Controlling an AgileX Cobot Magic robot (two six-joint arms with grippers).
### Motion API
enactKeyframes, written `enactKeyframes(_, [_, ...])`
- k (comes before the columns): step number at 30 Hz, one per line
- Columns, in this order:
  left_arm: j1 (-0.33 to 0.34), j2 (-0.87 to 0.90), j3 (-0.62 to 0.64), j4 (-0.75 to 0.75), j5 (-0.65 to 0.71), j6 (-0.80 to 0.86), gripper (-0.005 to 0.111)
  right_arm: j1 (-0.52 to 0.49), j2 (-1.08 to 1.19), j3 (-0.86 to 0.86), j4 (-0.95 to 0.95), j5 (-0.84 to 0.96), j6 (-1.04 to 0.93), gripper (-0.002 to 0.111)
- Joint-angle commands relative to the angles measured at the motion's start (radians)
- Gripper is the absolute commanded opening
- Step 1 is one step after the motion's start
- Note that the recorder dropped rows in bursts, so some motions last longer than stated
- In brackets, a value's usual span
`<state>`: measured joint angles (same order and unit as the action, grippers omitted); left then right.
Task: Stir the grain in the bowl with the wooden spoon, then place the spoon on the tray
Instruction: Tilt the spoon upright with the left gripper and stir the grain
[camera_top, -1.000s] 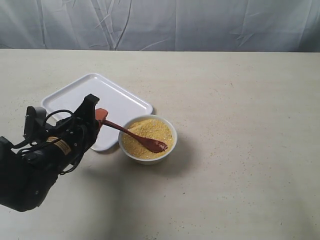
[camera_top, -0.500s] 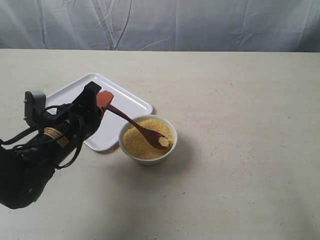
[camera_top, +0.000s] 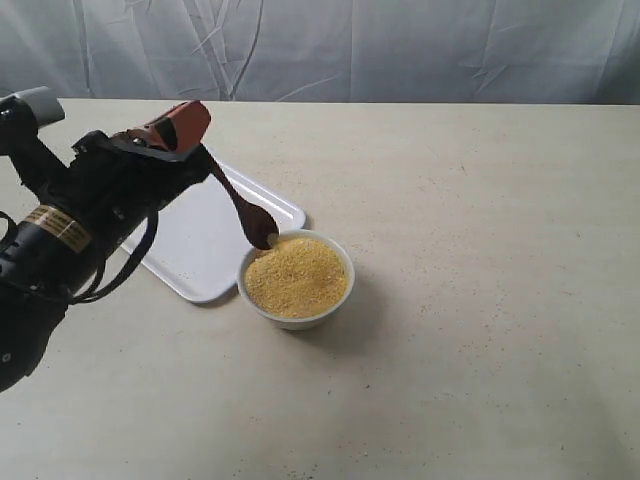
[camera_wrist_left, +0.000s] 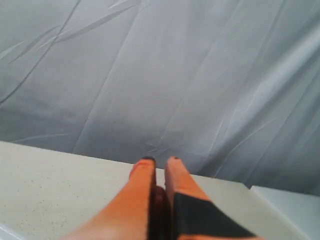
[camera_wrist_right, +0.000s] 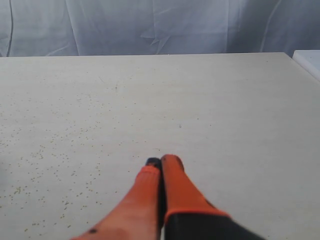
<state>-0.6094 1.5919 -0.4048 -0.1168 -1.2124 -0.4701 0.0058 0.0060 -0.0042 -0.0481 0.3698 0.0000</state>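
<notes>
1. One wooden spoon is held at centre-left of the frame; its oval end hangs at the upper-left rim of the bowl, beside the grain.
2. Its long axis slopes from upper left to lower right; the handle is clamped in the left gripper.
3. The tray lies left of the bowl, under the spoon; the right gripper is pressed closed on nothing.

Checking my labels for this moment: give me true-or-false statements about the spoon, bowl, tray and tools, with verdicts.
1. The left tool grips the wooden spoon. True.
2. The spoon lies flat on the tray. False: it hangs tilted from the tool, scoop end at the bowl's rim.
3. The bowl of grain stands on the tray. False: it stands on the table beside the tray.
4. The right tool is shut and empty. True.
</notes>
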Motion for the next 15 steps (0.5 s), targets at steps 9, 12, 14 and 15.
enactKeyframes(9, [0.001,-0.008,0.003,0.072,0.224,0.103,0.000,-0.006,-0.006,0.004,-0.002,-0.011,0.000,-0.001])
enactKeyframes(12, [0.001,-0.008,0.003,0.111,0.226,0.034,0.000,-0.006,-0.006,0.004,-0.002,-0.011,0.000,-0.001])
enactKeyframes(14, [0.001,-0.008,0.003,0.148,0.226,-0.016,0.000,-0.006,-0.006,0.004,-0.002,-0.011,0.000,-0.001])
enactKeyframes(15, [0.001,-0.008,-0.001,0.152,0.228,-0.022,0.000,-0.006,-0.006,0.004,-0.002,-0.011,0.000,-0.001])
